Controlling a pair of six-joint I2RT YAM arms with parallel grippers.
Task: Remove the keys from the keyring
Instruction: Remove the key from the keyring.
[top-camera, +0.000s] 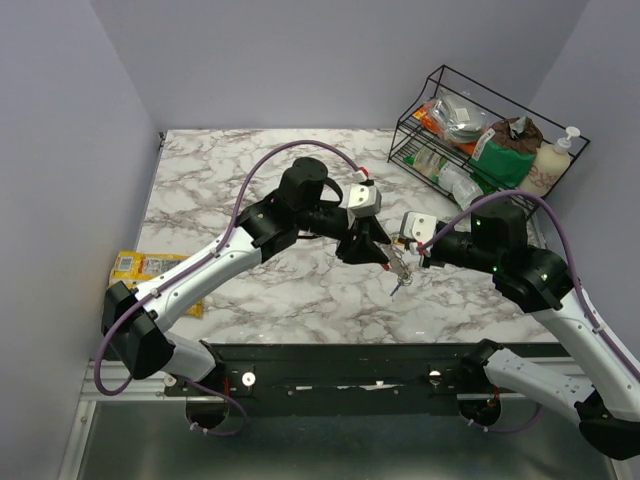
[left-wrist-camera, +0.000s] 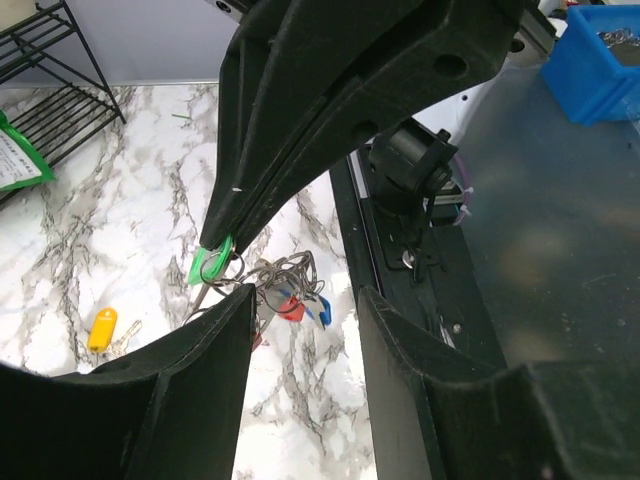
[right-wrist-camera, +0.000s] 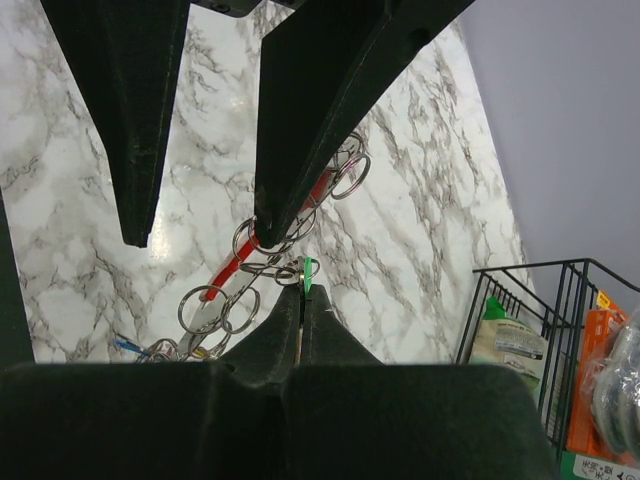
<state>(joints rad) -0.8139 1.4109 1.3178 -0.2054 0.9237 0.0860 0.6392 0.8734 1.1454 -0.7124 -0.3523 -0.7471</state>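
My right gripper (right-wrist-camera: 303, 290) is shut on a green-tagged key (right-wrist-camera: 307, 272), pinching it at the fingertips above the marble table (top-camera: 220, 180). From it hangs the keyring (right-wrist-camera: 238, 262), a red and grey clip with several steel split rings (right-wrist-camera: 205, 308). Red- and blue-tagged keys (left-wrist-camera: 300, 305) dangle in the bunch (top-camera: 400, 283). My left gripper (left-wrist-camera: 305, 300) is open. Its left fingertip (left-wrist-camera: 240, 300) sits right beside the bunch, and nothing lies between its fingers. A yellow-tagged key (left-wrist-camera: 102, 328) lies loose on the table.
A black wire rack (top-camera: 480, 140) with packets and a bottle stands at the back right. A yellow snack packet (top-camera: 140, 268) lies at the table's left edge. A blue bin (left-wrist-camera: 600, 60) sits beyond the near edge.
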